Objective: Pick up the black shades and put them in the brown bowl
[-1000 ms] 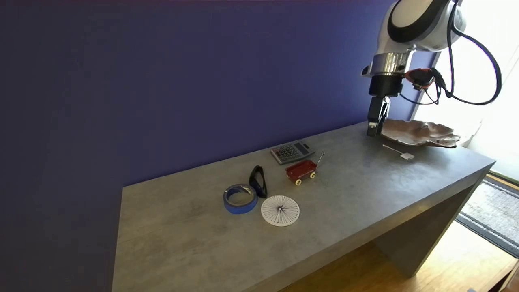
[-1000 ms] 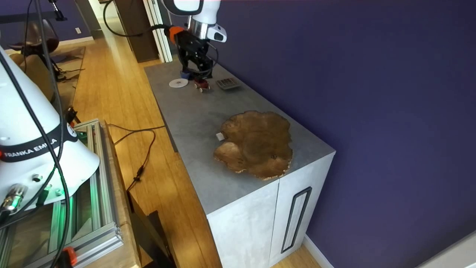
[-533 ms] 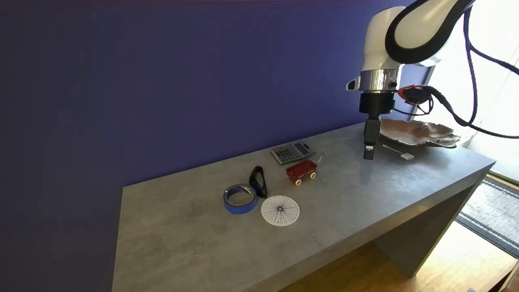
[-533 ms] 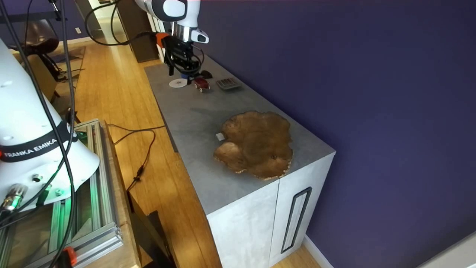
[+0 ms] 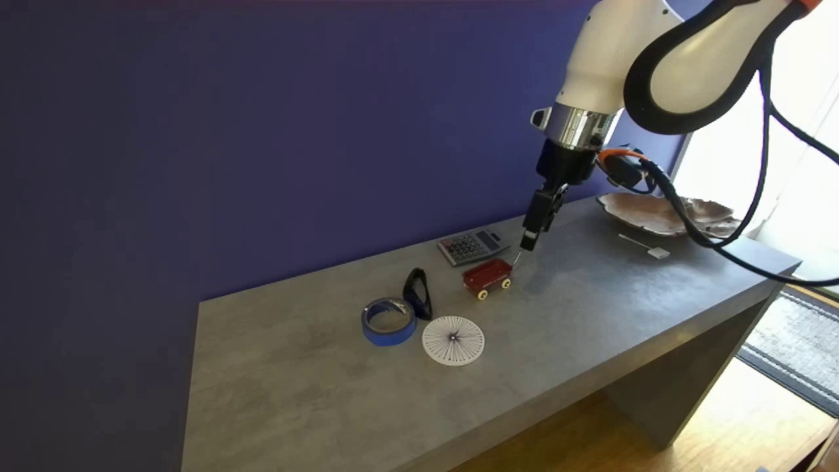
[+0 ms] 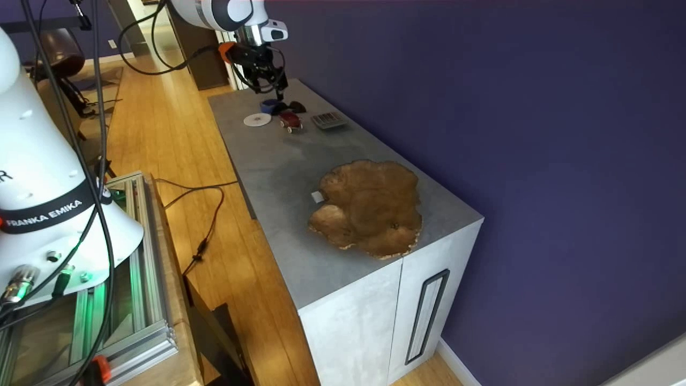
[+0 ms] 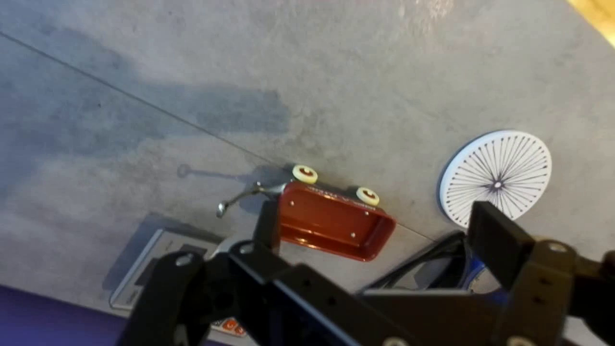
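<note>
The black shades [image 5: 417,295] stand on the grey table against the blue tape ring in an exterior view. They also show in an exterior view [image 6: 297,107] and, partly hidden behind the gripper, in the wrist view [image 7: 427,262]. The brown bowl [image 5: 639,211] lies at the table's far end, wide with a wavy rim; it also shows in an exterior view [image 6: 370,209], bare inside. It is out of the wrist view. My gripper [image 7: 382,230] is open and empty, above the table. In an exterior view its fingers [image 5: 528,241] are tilted, near the red wagon's handle, apart from the shades.
The blue tape ring [image 5: 389,322] touches or nearly touches the shades. A white round disc [image 5: 453,340] lies beside them. A red toy wagon [image 5: 487,276] and a calculator [image 5: 472,246] stand between shades and bowl. A small white adapter [image 5: 657,252] lies by the bowl. A purple wall runs behind.
My gripper has moved away from the bowl's side toward the red wagon and the shades, and has tilted. The shades, bowl and other objects have not moved.
</note>
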`<action>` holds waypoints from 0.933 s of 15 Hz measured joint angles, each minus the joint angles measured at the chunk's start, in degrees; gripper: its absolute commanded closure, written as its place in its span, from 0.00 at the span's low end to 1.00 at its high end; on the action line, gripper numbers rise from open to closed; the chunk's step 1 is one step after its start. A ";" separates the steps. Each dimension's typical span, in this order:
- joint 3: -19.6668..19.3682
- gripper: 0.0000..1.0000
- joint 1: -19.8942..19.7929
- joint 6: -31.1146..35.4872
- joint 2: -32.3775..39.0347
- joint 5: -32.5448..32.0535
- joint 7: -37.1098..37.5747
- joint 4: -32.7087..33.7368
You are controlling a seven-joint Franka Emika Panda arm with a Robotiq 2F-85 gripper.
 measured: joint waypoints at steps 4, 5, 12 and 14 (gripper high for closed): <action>-15.00 0.00 18.01 -2.70 3.57 -16.16 17.66 9.06; -17.72 0.00 21.79 -4.41 5.10 -19.20 21.74 12.36; -15.56 0.00 19.54 -5.00 6.69 -19.70 25.30 14.22; -13.73 0.00 19.25 -4.13 9.12 -18.06 30.38 15.88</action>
